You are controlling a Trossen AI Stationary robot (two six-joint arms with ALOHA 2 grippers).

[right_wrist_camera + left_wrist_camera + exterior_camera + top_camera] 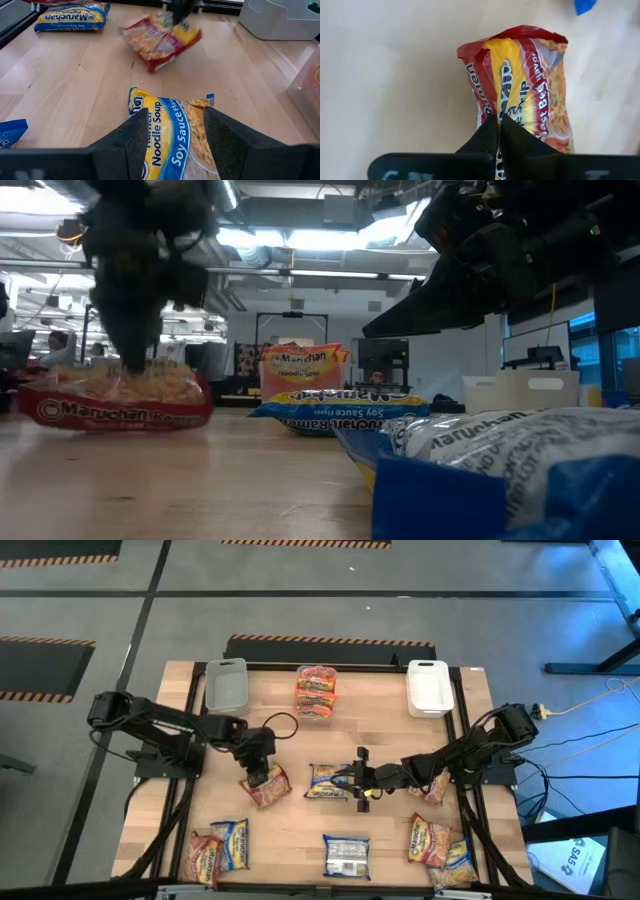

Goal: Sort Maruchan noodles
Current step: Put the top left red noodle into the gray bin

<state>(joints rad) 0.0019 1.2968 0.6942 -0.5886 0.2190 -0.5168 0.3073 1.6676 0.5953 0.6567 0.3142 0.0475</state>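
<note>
The left end effector (260, 772), at the worktop's (290, 830) nine o'clock side, is clamped on the red beef-flavor Maruchan packet (266, 787), pinching its wrapper at mid-length. Step in hand: pick-up. The next move likely calls for a lift and a carry toward a bin (destination not determinable).

At centre, the right end effector (361, 780) hovers with jaws apart over the blue-yellow soy sauce packet (327, 781).

The left wrist view shows the crumpled wrapper between the closed fingers (485, 137); the high view does not.
</note>
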